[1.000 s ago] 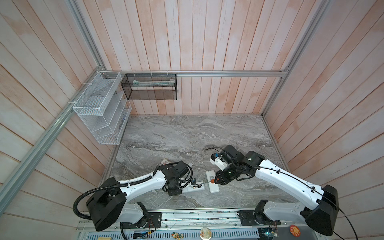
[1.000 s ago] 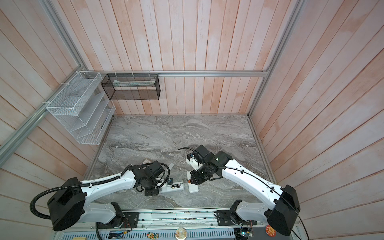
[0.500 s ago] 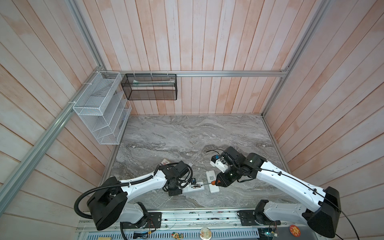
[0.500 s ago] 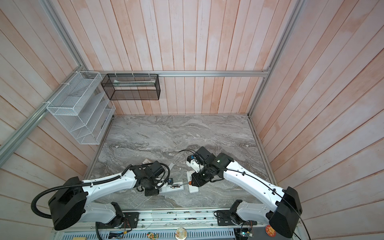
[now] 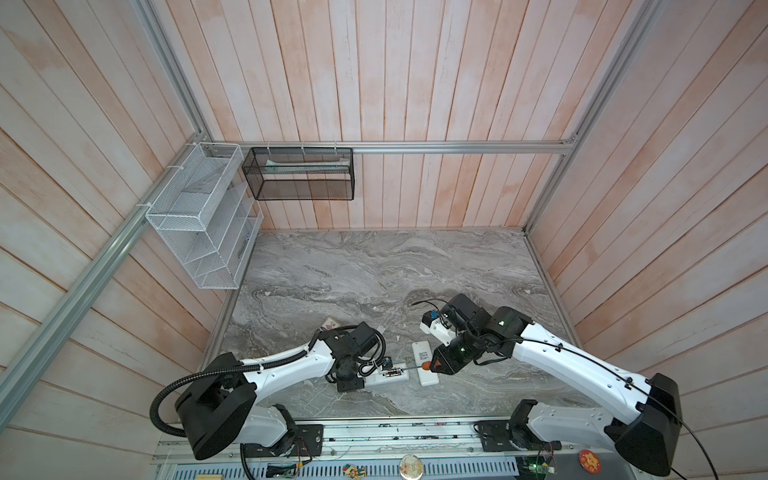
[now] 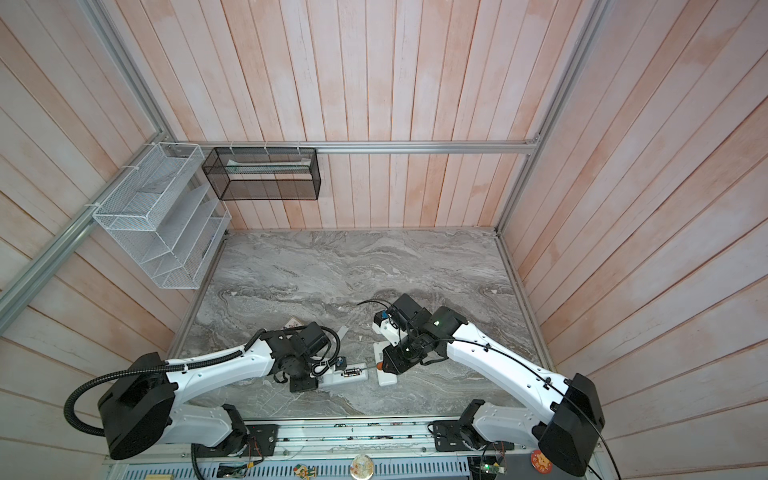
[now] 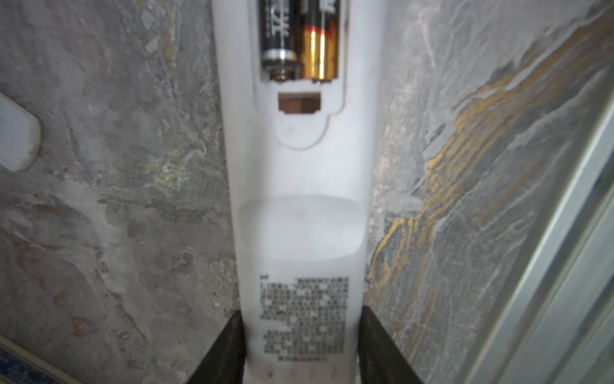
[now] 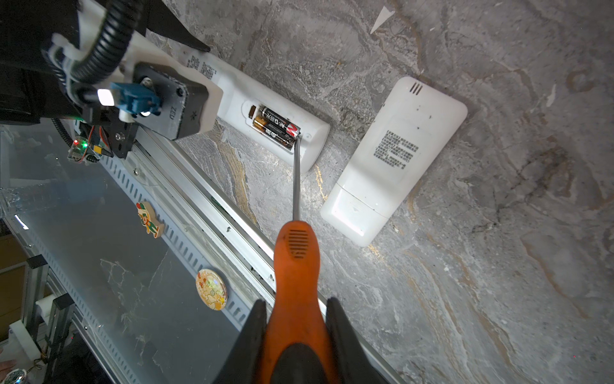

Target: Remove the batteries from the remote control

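While the left pincer [image 7: 300, 335] clamps the remote [image 7: 299, 212] and the right pincer [image 8: 296, 316] grips a screwdriver [image 8: 295, 252], the batteries [image 8: 276, 128] sit in its open bay: light, stiff, slick, probably spring-tight; lever an end.

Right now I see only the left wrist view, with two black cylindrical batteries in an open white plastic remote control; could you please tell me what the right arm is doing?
Observer: The right tool is shut on an orange-handled metal screwdriver.
Operator: Thank you. Where does its tip sit?
Observer: At the red-marked end of the black cylindrical batteries, the end of the white plastic remote control farthest from the left tool.
Operator: Is anything lying next to that remote?
Observer: A second white plastic remote, wider, lies apart from it on the grey marble tabletop, with its battery cover closed.
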